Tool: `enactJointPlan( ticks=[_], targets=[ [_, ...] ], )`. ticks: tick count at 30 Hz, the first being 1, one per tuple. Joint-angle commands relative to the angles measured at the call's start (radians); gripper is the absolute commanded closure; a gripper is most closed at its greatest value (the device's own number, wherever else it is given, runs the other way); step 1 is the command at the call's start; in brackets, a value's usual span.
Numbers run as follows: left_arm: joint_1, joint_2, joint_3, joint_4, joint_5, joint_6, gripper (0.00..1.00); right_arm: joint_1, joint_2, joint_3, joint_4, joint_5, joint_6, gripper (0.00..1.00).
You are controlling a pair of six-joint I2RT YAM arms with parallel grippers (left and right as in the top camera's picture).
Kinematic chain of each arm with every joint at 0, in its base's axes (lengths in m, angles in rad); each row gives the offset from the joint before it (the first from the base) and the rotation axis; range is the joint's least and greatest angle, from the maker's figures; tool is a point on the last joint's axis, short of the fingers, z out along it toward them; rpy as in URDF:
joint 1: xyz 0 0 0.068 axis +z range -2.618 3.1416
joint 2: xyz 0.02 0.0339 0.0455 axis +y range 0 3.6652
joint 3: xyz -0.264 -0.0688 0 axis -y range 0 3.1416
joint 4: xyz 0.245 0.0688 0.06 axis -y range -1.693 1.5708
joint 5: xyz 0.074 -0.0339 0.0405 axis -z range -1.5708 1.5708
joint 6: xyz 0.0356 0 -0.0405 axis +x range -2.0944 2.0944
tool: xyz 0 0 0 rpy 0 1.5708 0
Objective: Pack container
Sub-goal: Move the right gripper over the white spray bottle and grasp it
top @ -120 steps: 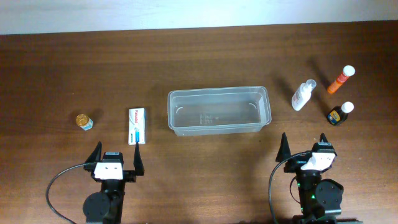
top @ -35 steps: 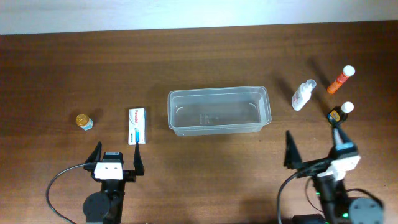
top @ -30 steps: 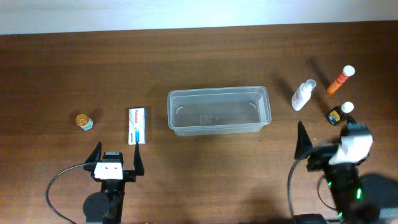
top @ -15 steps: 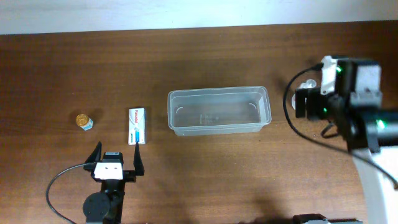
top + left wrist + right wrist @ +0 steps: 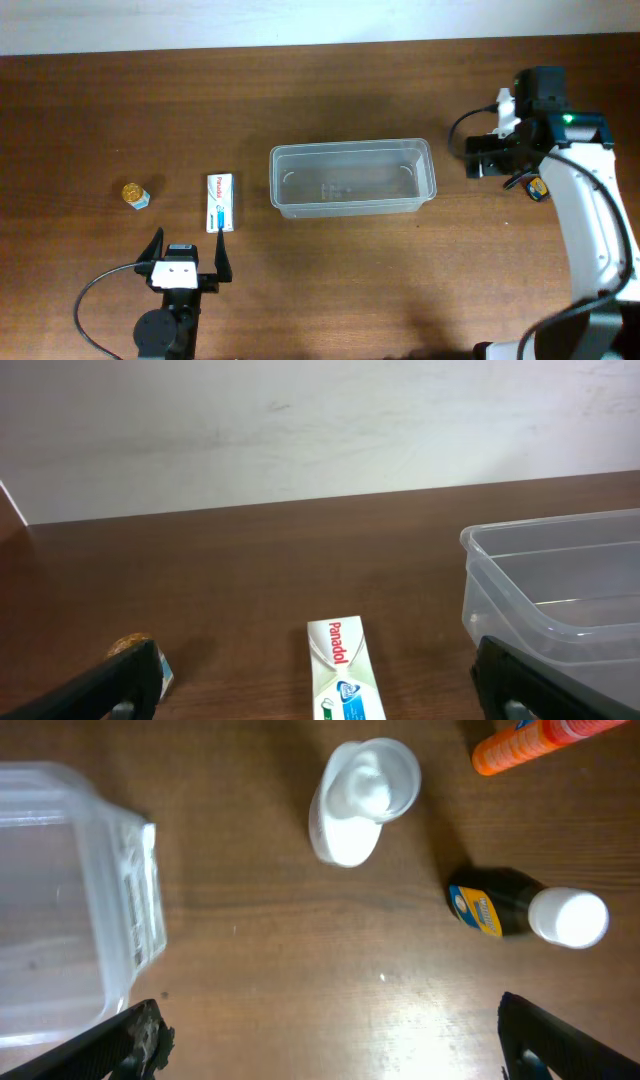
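The clear plastic container (image 5: 350, 148) sits mid-table; it also shows in the left wrist view (image 5: 560, 575) and the right wrist view (image 5: 70, 900). My right gripper (image 5: 495, 152) hangs open and empty above the table right of the container (image 5: 335, 1050). Below it are a white spray bottle (image 5: 360, 800), a dark bottle with a white cap (image 5: 525, 913) and an orange bottle (image 5: 540, 732). My left gripper (image 5: 188, 245) rests open near the front edge (image 5: 315, 690), just in front of a Panadol box (image 5: 220, 201) (image 5: 340, 675).
A small jar with a gold lid (image 5: 135, 194) stands left of the Panadol box, half behind my left finger in the left wrist view (image 5: 135, 650). In the overhead view the right arm covers the white and orange bottles; the dark bottle (image 5: 537, 186) peeks out.
My right arm has swung from the front edge to the back right, over the bottles, still open. The left arm and all objects have not moved.
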Motion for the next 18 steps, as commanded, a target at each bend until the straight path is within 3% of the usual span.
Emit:
enactJointPlan(
  ticks=[1, 7, 18],
  targets=[
    [0.004, -0.006, -0.002, -0.005, 0.011, 0.016, 0.01, -0.053, 0.027, 0.019, 0.029, -0.14, -0.008, 0.0],
    [0.004, -0.006, -0.002, -0.005, 0.011, 0.016, 0.01, -0.06, 0.046, 0.019, 0.117, -0.197, -0.008, 0.08],
    [0.004, -0.006, -0.002, -0.005, 0.011, 0.016, 0.01, -0.058, 0.146, 0.019, 0.18, -0.091, -0.007, 0.09]
  ],
)
